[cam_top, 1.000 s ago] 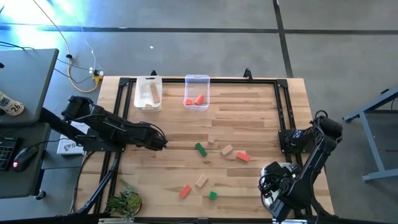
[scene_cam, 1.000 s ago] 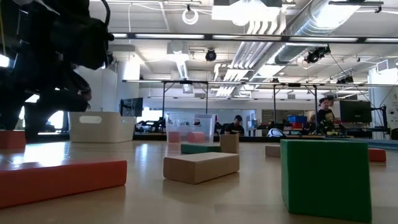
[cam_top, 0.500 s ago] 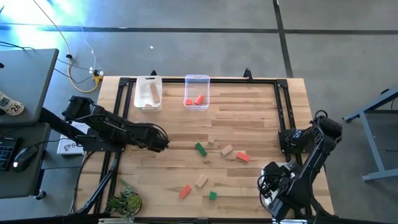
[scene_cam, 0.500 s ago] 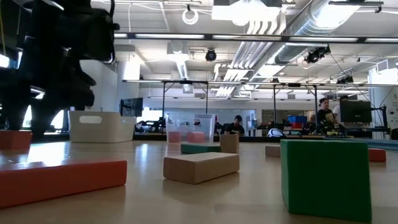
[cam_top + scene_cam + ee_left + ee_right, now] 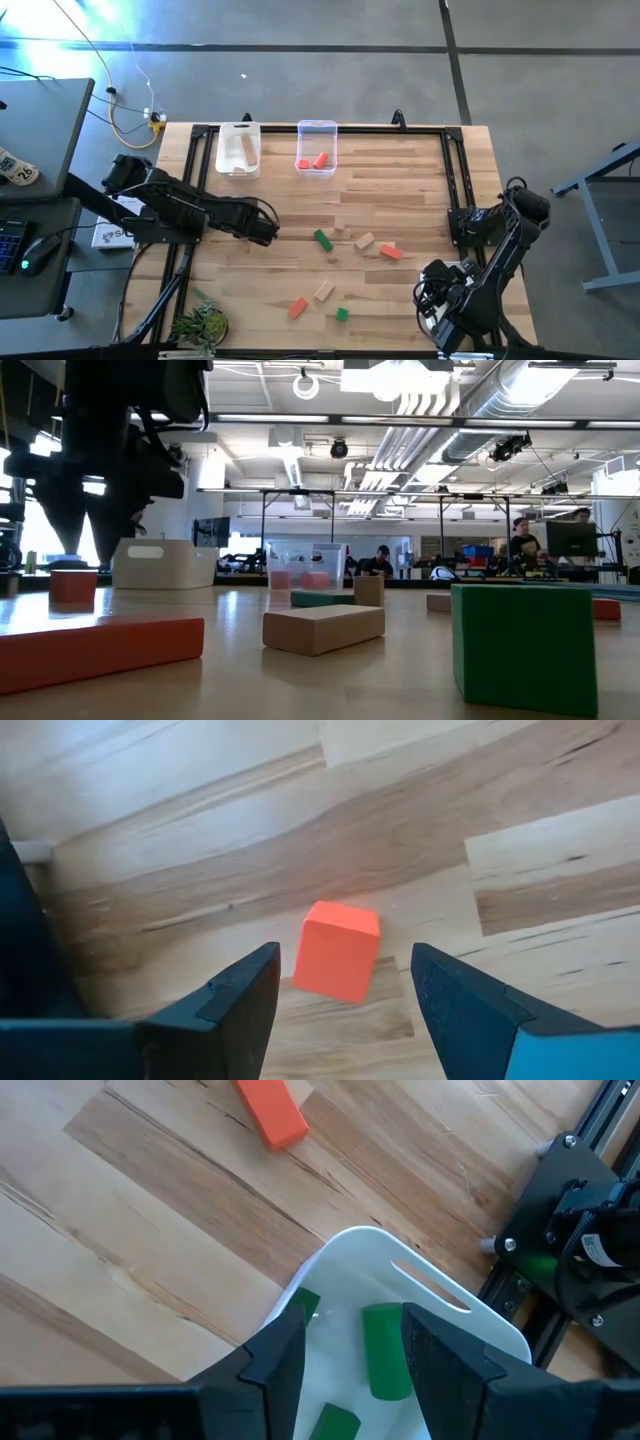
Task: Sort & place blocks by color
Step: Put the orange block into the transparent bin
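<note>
Red-orange cube [image 5: 337,950] sits alone on the bare table [image 5: 500,810] between the left gripper's [image 5: 340,985] wide-spread fingers [image 5: 245,990]; light, rigid, smooth-faced, it looks best pinched across two opposite flat sides. The right gripper [image 5: 345,1350], open and empty, waits over a white tub [image 5: 440,1305] of green blocks [image 5: 385,1350].

A small red-orange wooden cube [image 5: 338,949] sits on the pale wood-plank tabletop [image 5: 520,870], between the left gripper [image 5: 345,982]'s two parted dark fingers [image 5: 245,990].
</note>
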Robot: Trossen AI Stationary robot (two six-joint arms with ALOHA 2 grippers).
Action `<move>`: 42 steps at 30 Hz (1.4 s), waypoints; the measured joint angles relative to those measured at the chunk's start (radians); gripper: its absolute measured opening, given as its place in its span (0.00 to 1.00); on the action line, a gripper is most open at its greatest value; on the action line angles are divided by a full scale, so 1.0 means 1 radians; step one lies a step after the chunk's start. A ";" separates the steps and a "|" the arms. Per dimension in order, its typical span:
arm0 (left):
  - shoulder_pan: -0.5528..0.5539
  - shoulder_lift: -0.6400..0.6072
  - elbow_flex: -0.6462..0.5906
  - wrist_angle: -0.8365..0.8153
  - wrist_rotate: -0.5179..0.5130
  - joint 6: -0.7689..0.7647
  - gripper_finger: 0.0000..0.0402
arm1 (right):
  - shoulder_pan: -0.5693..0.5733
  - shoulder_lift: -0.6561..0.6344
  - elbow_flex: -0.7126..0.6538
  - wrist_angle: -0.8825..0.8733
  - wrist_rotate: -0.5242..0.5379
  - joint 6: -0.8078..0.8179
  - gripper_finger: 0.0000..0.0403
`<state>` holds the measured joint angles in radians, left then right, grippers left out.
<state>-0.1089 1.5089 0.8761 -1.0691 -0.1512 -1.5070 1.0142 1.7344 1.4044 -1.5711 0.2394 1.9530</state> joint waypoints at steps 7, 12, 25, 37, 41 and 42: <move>0.000 -0.001 -0.058 0.056 0.032 0.000 0.53 | 0.000 0.000 0.000 0.000 -0.003 0.001 0.38; -0.002 -0.001 -0.110 0.142 0.039 0.000 0.53 | 0.000 0.000 0.000 0.000 -0.003 -0.002 0.38; -0.001 0.030 -0.155 0.241 0.032 0.133 0.36 | -0.022 0.000 0.000 0.000 0.003 -0.002 0.38; 0.004 -0.021 -0.156 0.382 0.020 0.258 0.26 | -0.125 0.000 0.000 0.000 0.016 -0.077 0.38; 0.037 -0.049 -0.156 0.520 0.009 0.309 0.26 | -0.162 0.000 0.000 0.000 0.050 -0.077 0.38; 0.050 -0.058 -0.156 0.556 0.006 0.329 0.26 | -0.172 0.000 0.000 0.000 0.052 -0.080 0.38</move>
<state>-0.0590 1.4511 0.7204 -0.5128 -0.1449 -1.1777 0.8417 1.7340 1.4048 -1.5711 0.2914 1.8734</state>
